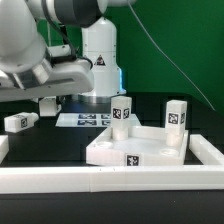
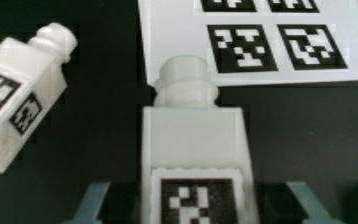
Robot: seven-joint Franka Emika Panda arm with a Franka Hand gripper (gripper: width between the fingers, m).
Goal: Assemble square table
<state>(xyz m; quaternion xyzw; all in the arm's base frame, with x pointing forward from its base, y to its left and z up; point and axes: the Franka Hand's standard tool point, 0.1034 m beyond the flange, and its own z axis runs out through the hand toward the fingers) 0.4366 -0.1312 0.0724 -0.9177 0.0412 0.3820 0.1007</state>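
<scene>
Third leg for the square table top (image 1: 135, 150)
The claw (image 2: 197, 200) straddles a loose leg (image 2: 194, 130) beside the marker board (image 2: 247, 40); whether it pinches I cannot tell. Two legs (image 1: 120, 110) stand on the top; next, likely, carry this one upright to a free corner.

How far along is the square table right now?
Done: two white leg blocks stand upright in corners of the white plastic square top, apparently seated. In hand: a third white leg block lies between the jaws; grip unclear. Left: that one and the fourth leg block lying beside it, both off the top.
</scene>
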